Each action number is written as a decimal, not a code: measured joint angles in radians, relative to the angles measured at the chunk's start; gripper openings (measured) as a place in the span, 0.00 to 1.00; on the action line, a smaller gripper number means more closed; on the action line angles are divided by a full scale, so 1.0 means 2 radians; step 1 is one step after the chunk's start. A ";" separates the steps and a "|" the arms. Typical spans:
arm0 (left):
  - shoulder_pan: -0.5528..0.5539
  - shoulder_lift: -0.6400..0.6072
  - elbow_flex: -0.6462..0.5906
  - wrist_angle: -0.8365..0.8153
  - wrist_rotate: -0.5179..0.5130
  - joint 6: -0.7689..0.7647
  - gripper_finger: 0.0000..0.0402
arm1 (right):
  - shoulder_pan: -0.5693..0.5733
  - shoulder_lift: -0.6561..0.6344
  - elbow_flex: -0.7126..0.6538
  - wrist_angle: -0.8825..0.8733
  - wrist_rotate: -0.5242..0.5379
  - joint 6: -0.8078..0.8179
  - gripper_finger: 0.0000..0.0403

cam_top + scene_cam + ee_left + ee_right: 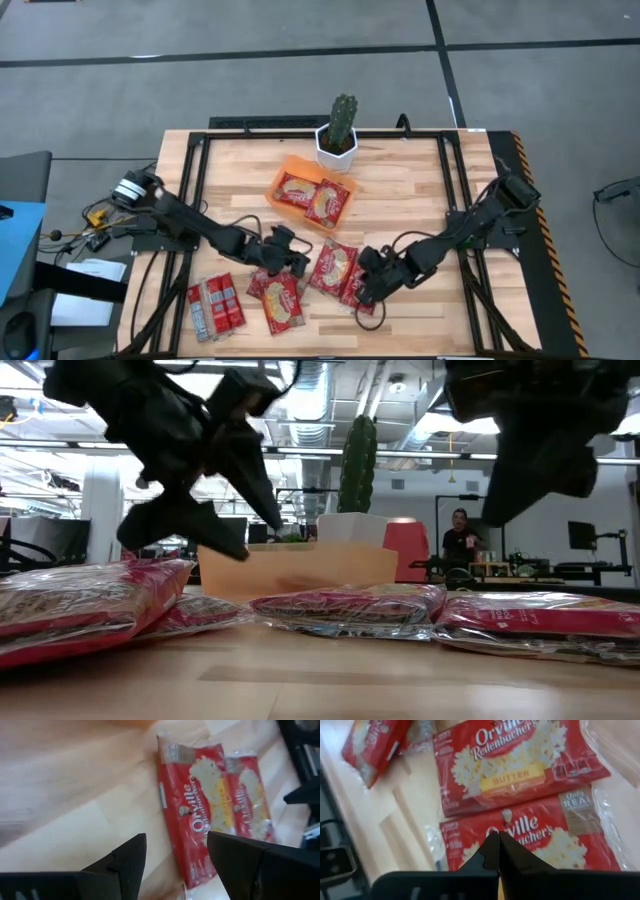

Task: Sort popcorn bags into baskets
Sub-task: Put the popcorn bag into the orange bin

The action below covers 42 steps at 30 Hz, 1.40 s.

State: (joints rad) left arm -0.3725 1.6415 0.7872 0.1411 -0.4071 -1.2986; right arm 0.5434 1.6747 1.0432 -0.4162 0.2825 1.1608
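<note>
Several red popcorn bags lie flat on the wooden table. Two overlapping ones (pixel 338 270) rest between the grippers, two more (pixel 277 295) lie nearer the near edge, and narrow striped ones (pixel 215 306) lie to the left. Two bags (pixel 313 198) sit in the orange basket (pixel 283 172). My left gripper (pixel 293 252) hovers open above bare wood, with the middle pair ahead of it (pixel 197 815). My right gripper (pixel 368 285) is shut and empty, raised over the lower bag of that pair (pixel 530 837); the low view shows it (pixel 505 510) well above the bags (pixel 540 618).
A white pot with a cactus (pixel 338 142) stands right behind the basket at the far side. Black frame rails (pixel 452 200) run along the table's left, right and far sides. Bare wood (pixel 420 200) lies right of the basket. A person (pixel 460 540) shows far off in the room.
</note>
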 joint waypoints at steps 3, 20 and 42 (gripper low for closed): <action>0.001 0.030 0.016 0.007 0.000 -0.004 0.50 | 0.000 0.034 0.011 0.001 0.002 0.005 0.04; 0.032 0.160 0.104 0.039 0.104 0.017 0.50 | -0.018 0.143 0.069 0.034 -0.013 -0.043 0.05; 0.036 0.156 0.109 0.058 0.167 0.011 0.01 | -0.013 0.114 0.073 -0.046 -0.025 -0.065 0.07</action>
State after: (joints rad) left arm -0.3000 1.9542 1.0050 0.2567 -0.0739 -1.2775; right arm 0.5181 1.9019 1.1883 -0.5079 0.2333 1.0315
